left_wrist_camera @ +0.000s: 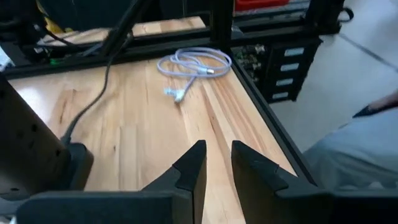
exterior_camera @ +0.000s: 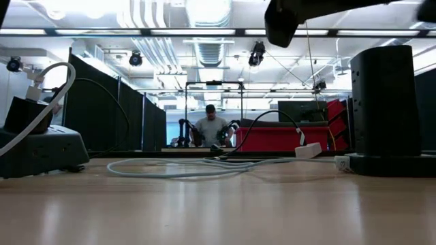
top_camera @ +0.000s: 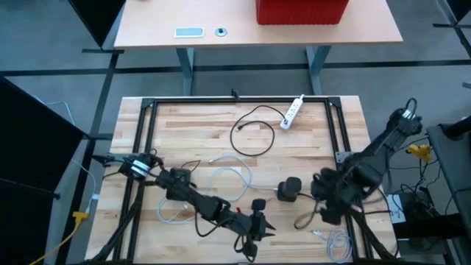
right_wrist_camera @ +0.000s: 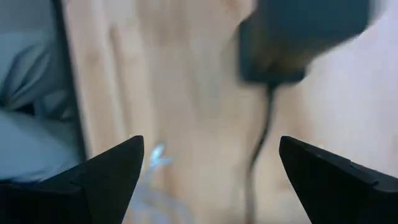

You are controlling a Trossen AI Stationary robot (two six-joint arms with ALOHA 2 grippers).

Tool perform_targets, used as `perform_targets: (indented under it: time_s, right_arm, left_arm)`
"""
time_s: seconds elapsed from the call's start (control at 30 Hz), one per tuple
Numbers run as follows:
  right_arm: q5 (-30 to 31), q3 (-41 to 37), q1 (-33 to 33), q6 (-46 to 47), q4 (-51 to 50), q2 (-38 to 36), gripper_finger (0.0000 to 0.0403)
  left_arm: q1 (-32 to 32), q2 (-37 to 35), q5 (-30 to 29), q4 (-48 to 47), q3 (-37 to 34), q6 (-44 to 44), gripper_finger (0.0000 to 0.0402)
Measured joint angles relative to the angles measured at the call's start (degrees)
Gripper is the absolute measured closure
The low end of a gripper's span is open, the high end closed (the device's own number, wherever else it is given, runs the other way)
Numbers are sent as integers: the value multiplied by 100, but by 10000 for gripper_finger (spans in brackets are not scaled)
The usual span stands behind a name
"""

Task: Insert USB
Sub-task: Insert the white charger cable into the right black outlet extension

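Finds the white USB cable (top_camera: pixel 335 243) coiled flat on the table (top_camera: pixel 191 125), near the front right corner, just inside the black frame (top_camera: pixel 147 118). Sends its free plug end (left_wrist_camera: pixel 177 94) out of the coil toward the table's middle, long axis flat along the boards, touching neither claw.

Holds the left claw (top_camera: pixel 257 232) low by the front edge near the middle, well apart from the coil; keeps its 2 fingers (left_wrist_camera: pixel 193 165) parted by a narrow gap, released, nothing between them.

Puts the right claw (top_camera: pixel 324 202) just right of the black charging tower (top_camera: pixel 291 190), above the wood between tower and coil. Spreads its fingers (right_wrist_camera: pixel 118 165) wide, released, gripping nothing; looks past them at a blurred black block (right_wrist_camera: pixel 298 37) with a dark cord.

Leaves a 2nd white cable (top_camera: pixel 228 184) looped loosely mid-table, a small black adapter (top_camera: pixel 259 205) by the left arm's forearm, a black cable (top_camera: pixel 254 132) circled farther back, and a white power strip (top_camera: pixel 294 110) at the rear rail.

Shows, far beyond the table in the low view, 1 person (exterior_camera: pixel 211 129).
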Motion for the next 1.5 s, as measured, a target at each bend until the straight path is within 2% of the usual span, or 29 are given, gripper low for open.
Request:
perform_targets:
  time_s: [0.13, 0.27, 0.4, 0.57, 0.77, 0.93, 0.97, 1.07, 1.2, 1.23, 1.33, 1.5]
  right_arm:
    - [-444, 15, 827, 1056, 336, 562, 44]
    - [-711, 19, 1468, 1443, 933, 1285, 44]
    - [-758, 19, 1778, 1328, 1391, 1985, 44]
    - [-986, 19, 1804, 853, 1464, 2679, 44]
    - [-996, 19, 1804, -7, 1539, 3141, 46]
    - [-998, 16, 1802, -149, 1578, 3309, 100]
    - [-998, 10, 1802, -156, 1604, 3354, 120]
    - [-997, 24, 1802, -153, 1624, 3488, 206]
    - [-1044, 37, 1788, -248, 1682, 3594, 355]
    - [-1048, 56, 1759, -277, 1686, 3566, 377]
    - [-748, 126, 1695, -218, 1620, 3419, 384]
    - [516, 286, 1496, -281, 1684, 2670, 384]
  left_arm:
    - [-7, -31, 4, -194, 0, -5, 338]
    - [-1, -109, 2, -289, 0, -45, 339]
    - [4, -171, 2, -314, 0, -61, 338]
    - [-1, -203, 2, -254, 0, -179, 339]
    - [-5, -203, 2, -246, 0, -361, 338]
    - [-3, -203, 2, -279, 0, -386, 339]
    - [-3, -203, 2, -295, 0, -388, 339]
    - [-7, -203, 2, -318, 0, -387, 338]
    - [-38, -226, -2, -311, 0, -317, 339]
    - [-56, -230, -1, -296, 0, -237, 339]
    - [-106, -238, 91, -137, 0, 64, 338]
    - [-113, -247, 369, 178, -157, 276, 342]
